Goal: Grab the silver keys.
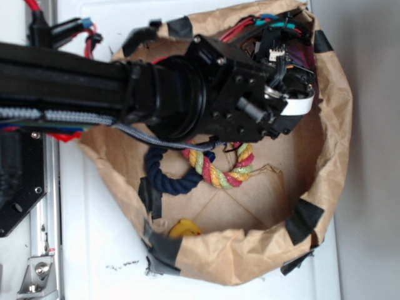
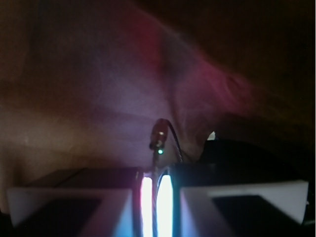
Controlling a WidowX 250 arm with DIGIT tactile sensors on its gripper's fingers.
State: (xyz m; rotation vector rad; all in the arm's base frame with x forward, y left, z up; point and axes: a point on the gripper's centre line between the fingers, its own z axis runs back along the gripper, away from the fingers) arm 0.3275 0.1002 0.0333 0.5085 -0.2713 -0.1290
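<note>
White tabletop (image 1: 94,250) holds a brown paper bag (image 1: 325,162). At its ten o'clock side the black arm reaches in. The pincer (image 2: 154,197) is pressed almost together, with something thin and shiny sticking up between its pads. I think those are the silver keys (image 2: 159,136), but it is too dark to be sure. Lifting them out seems left.

A brown paper bag (image 1: 331,125) patched with black tape (image 1: 304,220) holds a navy rope (image 1: 164,175), a twisted rope (image 1: 222,172) of pink, yellow and green strands, and something yellow (image 1: 184,229). The worktop (image 1: 100,250) is white.
</note>
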